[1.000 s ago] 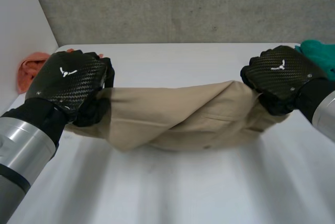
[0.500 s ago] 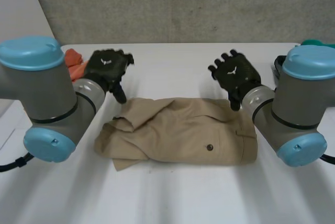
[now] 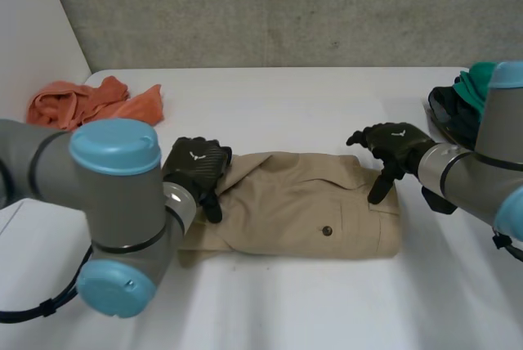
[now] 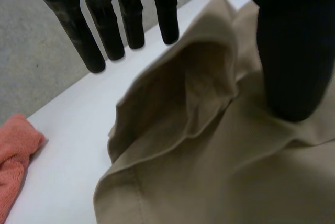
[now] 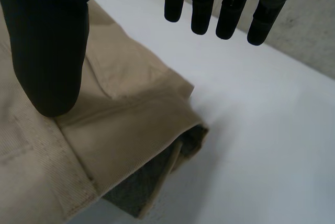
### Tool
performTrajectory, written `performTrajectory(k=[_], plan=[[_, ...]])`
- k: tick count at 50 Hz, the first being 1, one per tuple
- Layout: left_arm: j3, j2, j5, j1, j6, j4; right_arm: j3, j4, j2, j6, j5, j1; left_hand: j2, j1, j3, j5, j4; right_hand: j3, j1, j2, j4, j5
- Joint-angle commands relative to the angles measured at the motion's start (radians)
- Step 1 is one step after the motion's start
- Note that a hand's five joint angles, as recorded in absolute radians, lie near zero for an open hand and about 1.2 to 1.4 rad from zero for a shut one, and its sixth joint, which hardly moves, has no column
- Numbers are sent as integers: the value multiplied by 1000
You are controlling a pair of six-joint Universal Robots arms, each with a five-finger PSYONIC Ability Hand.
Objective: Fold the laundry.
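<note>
— White table [image 3: 327, 96] first, as it is the biggest: does any basket or box stand on it?

— No container that I can make out. The beige trousers [image 3: 302, 203] lie flat on it between the two hands, folded into a short wide bundle. An orange cloth [image 3: 82, 105] is well apart beyond the left hand. A dark and green heap [image 3: 462, 100] is beyond the right hand, and I cannot tell if it sits in something.

— And the hands?

— The left hand [image 3: 196, 168] is at the left end of the trousers. Its fingers [image 4: 131, 20] are straight and off the cloth, its thumb rests on it, and it grips nothing. The right hand [image 3: 392, 144] is at the waistband end, also spread and holding nothing, its thumb low over the fabric.

— Which step is it, then?

— I judge it is the moment after a fold is laid down. The cloth under the left thumb is rumpled, with a loose flap standing up. The next move probably calls for pressing that end flat, or for pinching both ends for one more fold. A small button [image 3: 327, 231] faces up, nearer to the right hand.
</note>
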Motion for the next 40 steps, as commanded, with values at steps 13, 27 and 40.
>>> performTrajectory(k=[13, 27, 40], plan=[[50, -20, -5, 80, 136, 99, -170, 50, 174, 1, 14, 13, 943, 941, 950, 945, 950, 71, 80, 77, 71, 58], [-2, 126, 7, 59, 130, -30, -198, 80, 181, -8, -3, 15, 295, 293, 302, 297, 302, 719, 729, 725, 719, 706], [27, 108, 18, 74, 129, -41, -193, 73, 191, -5, 6, 17, 221, 219, 228, 223, 228, 370, 380, 376, 370, 357]])
